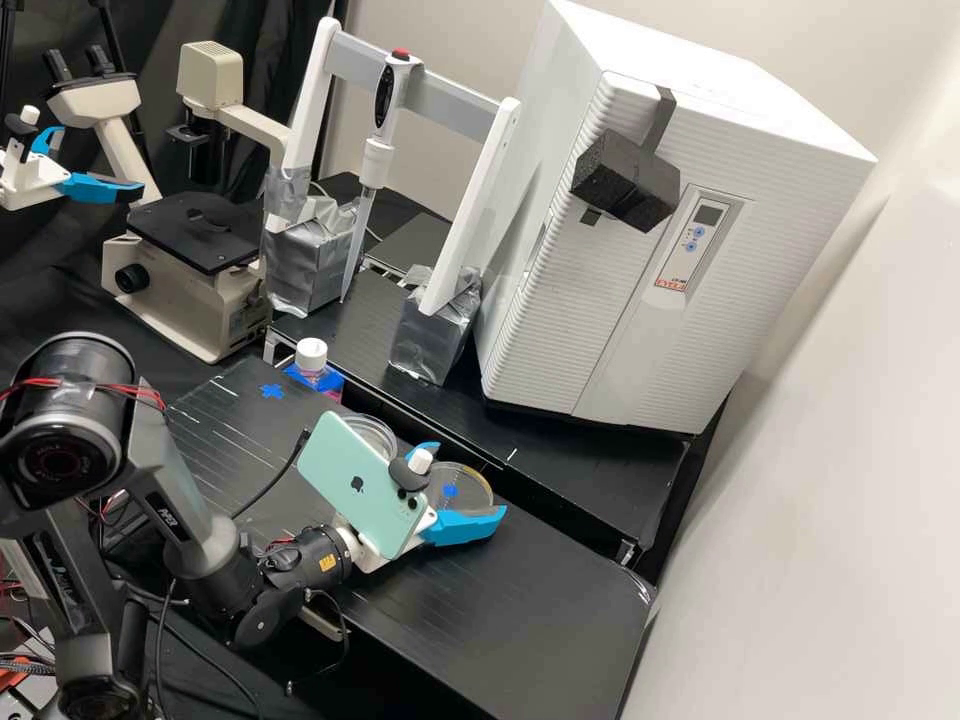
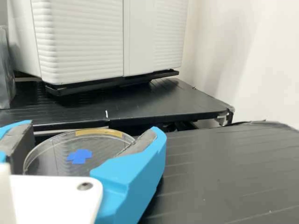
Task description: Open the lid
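The white claw with blue fingertips (image 1: pixel 469 480) stands around a clear, round, shallow dish lid (image 2: pixel 56 149) at the black, ridged table (image 1: pixel 570 610), a bright blue cross (image 2: pixel 80 156) showing within its outline. Whether the claw is gripping or released cannot be told. A low grip could lift any base too; uneven pressure could tip or shed the slick lid.

Over the black surface (image 1: pixel 560 600), your gripper (image 1: pixel 470 480) has its blue jaws apart, with the clear round dish (image 1: pixel 479 484) between them. Near that dish, you see the mint-green phone (image 1: pixel 350 480) partly covering a second dish (image 1: pixel 376 432); the white cabinet (image 1: pixel 640 330) stands well beyond it.
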Controlling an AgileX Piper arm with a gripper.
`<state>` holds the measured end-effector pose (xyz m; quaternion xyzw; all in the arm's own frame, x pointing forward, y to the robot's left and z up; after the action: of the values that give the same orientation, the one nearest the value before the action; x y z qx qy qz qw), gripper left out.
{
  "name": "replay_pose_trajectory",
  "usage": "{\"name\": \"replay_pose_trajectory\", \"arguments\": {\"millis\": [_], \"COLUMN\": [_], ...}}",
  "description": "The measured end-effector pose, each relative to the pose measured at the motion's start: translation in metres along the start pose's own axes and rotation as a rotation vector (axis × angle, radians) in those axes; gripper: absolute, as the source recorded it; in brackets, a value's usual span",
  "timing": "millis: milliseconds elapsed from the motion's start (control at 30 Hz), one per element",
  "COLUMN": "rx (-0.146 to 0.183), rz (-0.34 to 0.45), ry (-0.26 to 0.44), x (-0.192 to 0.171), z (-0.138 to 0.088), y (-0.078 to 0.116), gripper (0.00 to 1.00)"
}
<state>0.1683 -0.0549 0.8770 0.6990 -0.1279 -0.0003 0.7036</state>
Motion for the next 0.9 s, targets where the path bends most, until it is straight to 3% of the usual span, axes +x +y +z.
{"name": "replay_pose_trajectory", "arguments": {"millis": [600, 800, 900], "rx": [-0.007, 0.012, 0.013], "rz": [0.04, 0.09, 0.113], "ry": [0.009, 0.055, 0.112], "x": [-0.003, -0.009, -0.014], "z": [-0.004, -0.016, -0.029], "y": [0.006, 0.015, 0.018], "gripper": [1.0, 1.0, 1.0]}}
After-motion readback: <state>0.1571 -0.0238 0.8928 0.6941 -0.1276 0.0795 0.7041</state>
